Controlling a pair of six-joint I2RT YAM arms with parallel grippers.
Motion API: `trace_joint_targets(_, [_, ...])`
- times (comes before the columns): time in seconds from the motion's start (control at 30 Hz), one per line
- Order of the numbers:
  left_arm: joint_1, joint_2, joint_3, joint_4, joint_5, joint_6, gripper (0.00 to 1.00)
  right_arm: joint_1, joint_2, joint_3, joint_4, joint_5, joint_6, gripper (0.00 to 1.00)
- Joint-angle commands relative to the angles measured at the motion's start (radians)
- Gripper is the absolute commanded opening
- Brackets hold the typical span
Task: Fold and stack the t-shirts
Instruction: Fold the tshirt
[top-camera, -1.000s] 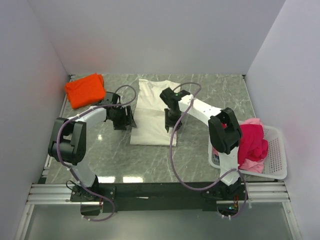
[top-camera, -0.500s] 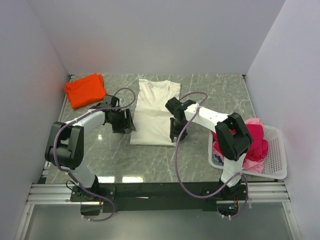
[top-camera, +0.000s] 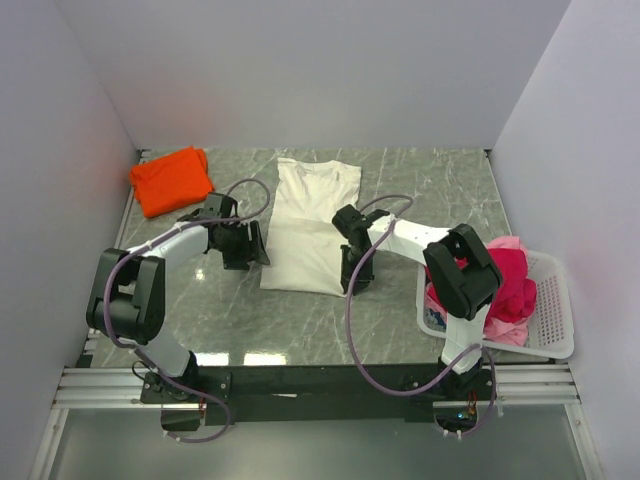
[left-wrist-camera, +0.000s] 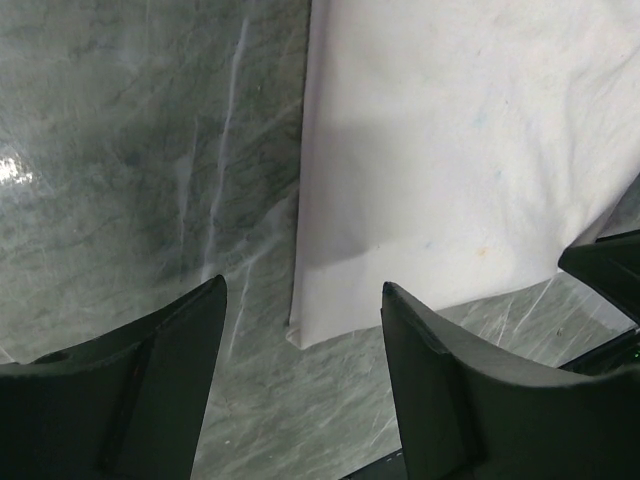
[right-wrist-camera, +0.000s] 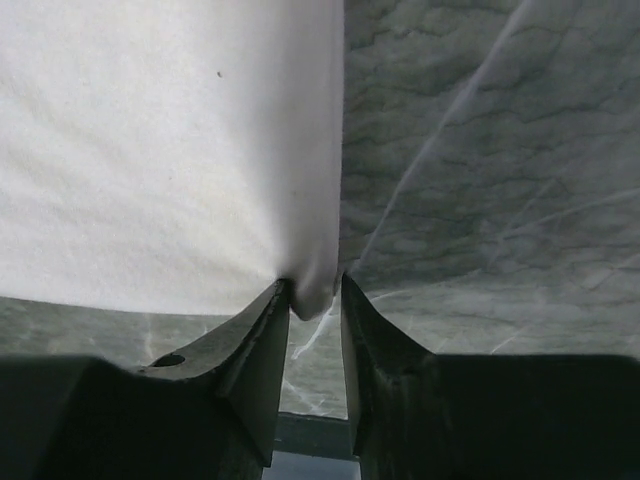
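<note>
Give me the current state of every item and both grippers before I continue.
cream t-shirt, folded into a long strip, lying flat.
orange t-shirt, folded, far-left corner.
crimson t-shirt, crumpled in the basket.
pink t-shirt, crumpled, partly covered by the crimson one.
left gripper, jaws open at the cream t-shirt's near-left corner.
right gripper, jaws closing on its near-right corner.

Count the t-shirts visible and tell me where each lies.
4: cream one mid-table, orange one at the far left, red one and pink one in the basket; more may hide beneath.
</note>
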Motion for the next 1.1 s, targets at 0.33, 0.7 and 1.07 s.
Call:
trace_joint_targets(0.33, [-0.034, -0.075, -0.067, -0.043, -0.061, 0.007, 0.65, 0.008, 0.009, -0.088, 0.088, -0.066, 0.012, 0.03])
trace_joint_targets(0.7, [-0.046, -0.079, -0.086, -0.047, -0.070, -0.007, 0.48, 0.006, -0.027, -0.137, 0.107, -0.054, 0.031, 0.01])
trace_joint_targets(1.07, [-0.073, -0.004, -0.076, -0.084, -0.087, -0.002, 0.37, 0.006, -0.045, -0.154, 0.114, -0.048, 0.041, 0.01])
